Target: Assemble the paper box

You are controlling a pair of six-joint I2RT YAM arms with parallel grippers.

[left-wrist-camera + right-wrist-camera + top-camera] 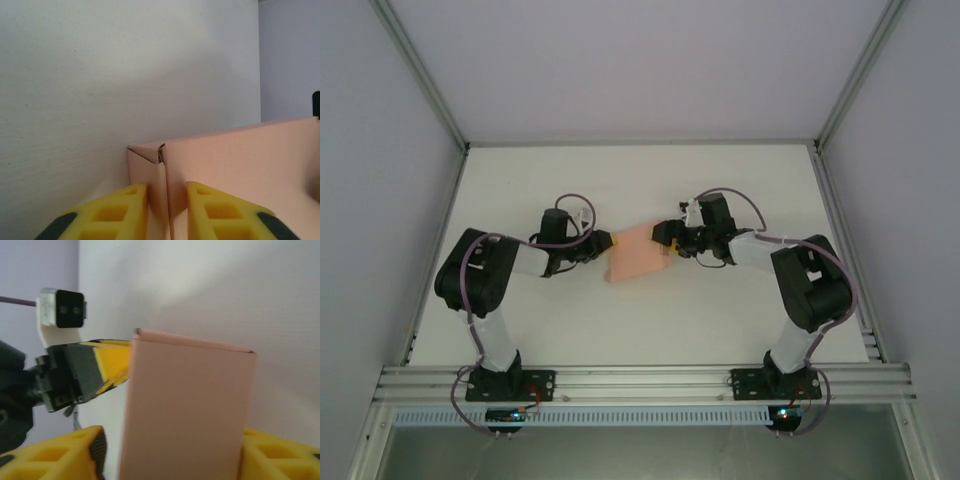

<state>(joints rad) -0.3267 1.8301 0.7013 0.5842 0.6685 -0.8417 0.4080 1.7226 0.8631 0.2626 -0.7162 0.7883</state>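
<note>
L gripper point(167, 197) on paper box point(240, 170) wall

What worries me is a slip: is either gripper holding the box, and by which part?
The left gripper is open around the folded edge at one corner. The right gripper straddles the other end; it is not gripping yet.

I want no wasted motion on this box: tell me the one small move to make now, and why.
Probably close the right hand fully onto the paper box. Its fingers straddle an upright panel with a gap on one side, while the left hand is open around a corner at the opposite end, so the box is not held yet.
</note>
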